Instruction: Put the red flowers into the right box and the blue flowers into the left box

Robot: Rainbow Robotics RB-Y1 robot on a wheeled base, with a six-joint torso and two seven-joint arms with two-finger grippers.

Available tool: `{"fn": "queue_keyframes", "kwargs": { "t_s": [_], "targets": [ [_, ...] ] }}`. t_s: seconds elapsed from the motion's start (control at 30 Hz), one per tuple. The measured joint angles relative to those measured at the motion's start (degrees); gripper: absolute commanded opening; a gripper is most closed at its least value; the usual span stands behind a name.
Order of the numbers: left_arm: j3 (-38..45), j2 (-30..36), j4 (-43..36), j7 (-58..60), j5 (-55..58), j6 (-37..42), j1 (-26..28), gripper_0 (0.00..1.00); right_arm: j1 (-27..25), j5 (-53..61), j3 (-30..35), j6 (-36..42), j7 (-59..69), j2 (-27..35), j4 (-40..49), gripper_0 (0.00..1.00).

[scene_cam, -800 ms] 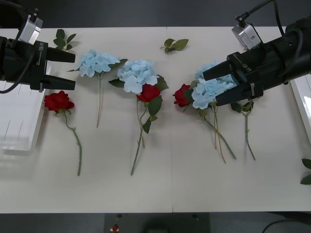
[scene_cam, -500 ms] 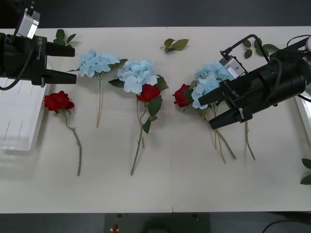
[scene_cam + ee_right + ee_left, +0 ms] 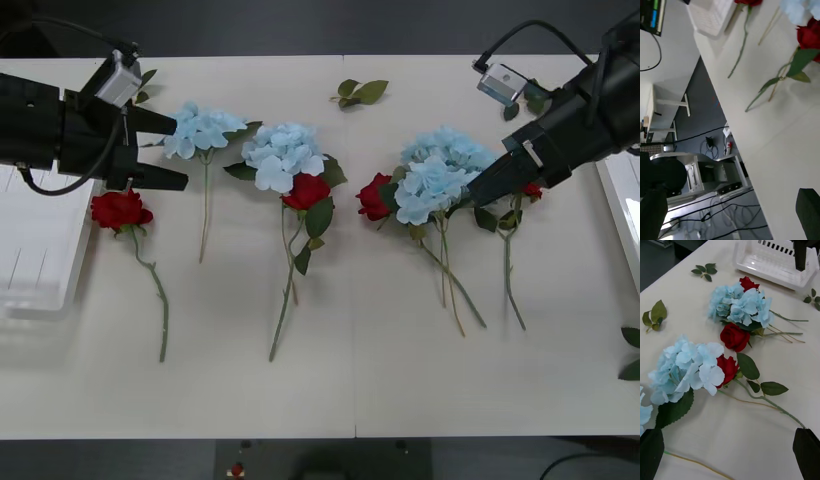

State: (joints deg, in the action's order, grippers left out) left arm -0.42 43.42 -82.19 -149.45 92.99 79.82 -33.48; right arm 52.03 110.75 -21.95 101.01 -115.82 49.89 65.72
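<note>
- Lying spread across the cream bench: four red flowers and four blue flowers, all flat, stems pointing toward the robot
- Red flower, far left: bloom just beside the left box, near the lower finger of the left end effector, stem running down the bench
- Red flower, centre: bloom tucked against the lower edge of a blue flower; the pair also seen in the left wrist view, red touching blue
- Blue flower, left of centre: lying alone, close to the left end effector's upper finger
- Right cluster: two blue heads overlapping, one red bloom touching their left side, another red bloom partly hidden by the right end effector
- Left box: white tray at the bench's left edge, partly under the left arm
- Right box: white rim at the bench's right edge; slotted tray in the left wrist view
- Left end effector: fingers apart, gripping nothing, hovering between the far-left rose and the left blue flower
- Right end effector: tip at the right side of the blue cluster; fingers spread in its wrist view, nothing between them
- Loose leaf sprig: near the bench's far edge, apart from the flowers
</note>
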Motion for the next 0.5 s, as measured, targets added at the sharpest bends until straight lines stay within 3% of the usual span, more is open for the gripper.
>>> {"fn": "queue_keyframes", "kwargs": {
  "t_s": [0.23, 0.5],
  "targets": [
    [-1.39, 0.0, -8.51, 21.66, -9.36, -4.41, 4.54, 1.0, 0.38, -12.78, 4.31, 2.04, 24.44, -0.12, 2.36, 1.0],
    [-1.3, 0.01, -20.49, 56.05, -22.81, -4.86, 10.89, 1.0, 0.3, -31.59, 7.85, 1.81, 33.65, -0.1, 2.43, 1.0]
  ]
}}
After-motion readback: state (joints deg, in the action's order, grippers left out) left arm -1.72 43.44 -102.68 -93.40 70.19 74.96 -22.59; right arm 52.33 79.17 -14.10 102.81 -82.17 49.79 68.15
